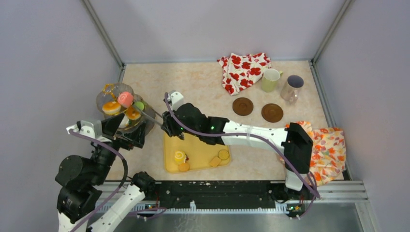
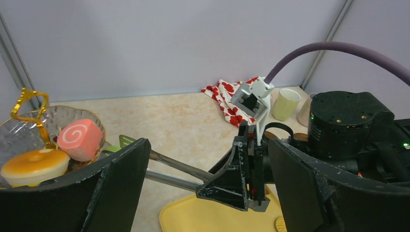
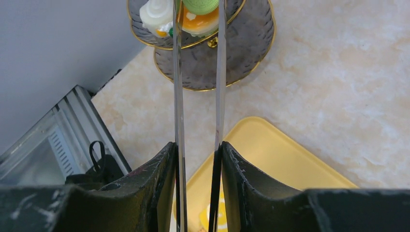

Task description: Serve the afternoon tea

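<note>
At right wrist, tongs (image 3: 220,72) flanking green sweet (image 3: 200,5)

I count two mugs (image 1: 270,79) (image 1: 292,88), two brown coasters (image 1: 242,106) (image 1: 272,112), two flowered cloths (image 1: 244,70) (image 1: 329,150), one yellow tray (image 1: 198,145), four sweets (image 1: 180,155) (image 1: 183,166) (image 1: 215,162) (image 1: 223,154) on it, one tiered glass stand (image 1: 107,93), one pair of tongs (image 1: 152,116).

Red-flowered cloth (image 1: 244,71); two brown coasters (image 1: 242,106), perhaps wooden; yellow tray (image 1: 196,147); metal tongs (image 3: 220,72) reaching glass stand (image 3: 251,48).
</note>
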Controlling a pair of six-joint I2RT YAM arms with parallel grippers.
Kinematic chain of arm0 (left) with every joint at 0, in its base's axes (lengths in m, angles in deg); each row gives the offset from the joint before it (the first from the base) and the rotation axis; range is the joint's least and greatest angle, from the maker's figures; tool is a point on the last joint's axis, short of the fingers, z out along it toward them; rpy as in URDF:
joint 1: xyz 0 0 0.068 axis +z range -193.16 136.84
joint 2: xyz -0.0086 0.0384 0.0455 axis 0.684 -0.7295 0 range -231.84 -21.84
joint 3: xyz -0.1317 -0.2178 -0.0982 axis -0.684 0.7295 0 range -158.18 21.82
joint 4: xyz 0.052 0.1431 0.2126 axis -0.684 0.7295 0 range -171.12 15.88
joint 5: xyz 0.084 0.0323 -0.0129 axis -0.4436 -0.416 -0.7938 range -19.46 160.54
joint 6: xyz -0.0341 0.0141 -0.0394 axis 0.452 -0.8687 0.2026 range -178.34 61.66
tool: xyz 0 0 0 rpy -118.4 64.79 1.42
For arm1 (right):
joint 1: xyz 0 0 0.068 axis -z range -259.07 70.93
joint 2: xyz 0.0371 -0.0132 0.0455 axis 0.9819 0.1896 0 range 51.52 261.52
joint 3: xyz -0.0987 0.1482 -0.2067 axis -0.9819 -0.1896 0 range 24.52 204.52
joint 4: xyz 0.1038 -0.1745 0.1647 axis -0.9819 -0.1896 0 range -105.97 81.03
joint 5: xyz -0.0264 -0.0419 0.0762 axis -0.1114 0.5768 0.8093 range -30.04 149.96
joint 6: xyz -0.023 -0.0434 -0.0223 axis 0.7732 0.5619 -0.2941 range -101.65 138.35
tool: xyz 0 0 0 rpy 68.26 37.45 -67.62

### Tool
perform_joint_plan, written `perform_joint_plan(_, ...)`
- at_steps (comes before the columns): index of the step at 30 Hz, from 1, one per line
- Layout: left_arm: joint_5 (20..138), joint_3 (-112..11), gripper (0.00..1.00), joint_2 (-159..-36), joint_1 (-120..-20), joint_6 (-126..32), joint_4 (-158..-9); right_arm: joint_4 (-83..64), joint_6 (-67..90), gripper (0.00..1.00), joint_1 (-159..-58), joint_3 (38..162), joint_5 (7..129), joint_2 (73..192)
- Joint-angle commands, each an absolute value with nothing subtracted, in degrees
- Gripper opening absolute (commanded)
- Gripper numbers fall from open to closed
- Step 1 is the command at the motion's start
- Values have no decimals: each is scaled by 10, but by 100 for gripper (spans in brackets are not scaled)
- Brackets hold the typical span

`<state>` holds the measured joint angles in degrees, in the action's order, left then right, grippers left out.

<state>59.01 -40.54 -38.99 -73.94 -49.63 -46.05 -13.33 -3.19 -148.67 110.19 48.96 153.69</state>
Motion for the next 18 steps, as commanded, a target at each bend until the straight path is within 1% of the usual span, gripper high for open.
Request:
perform_joint_plan(1, 581, -431, 99, -387, -738, -508, -461, -124, -29, 36, -1479, 1162, 493, 1562)
perform_joint_plan(8, 581, -425, 99, -381, -738, -505, -458, -105, -38, 36, -1469, 1169, 505, 1582)
perform_joint_plan(18, 582, -420, 99, -381, -738, -504, -462, -136, -31, 36, -1449, 1240, 527, 1632)
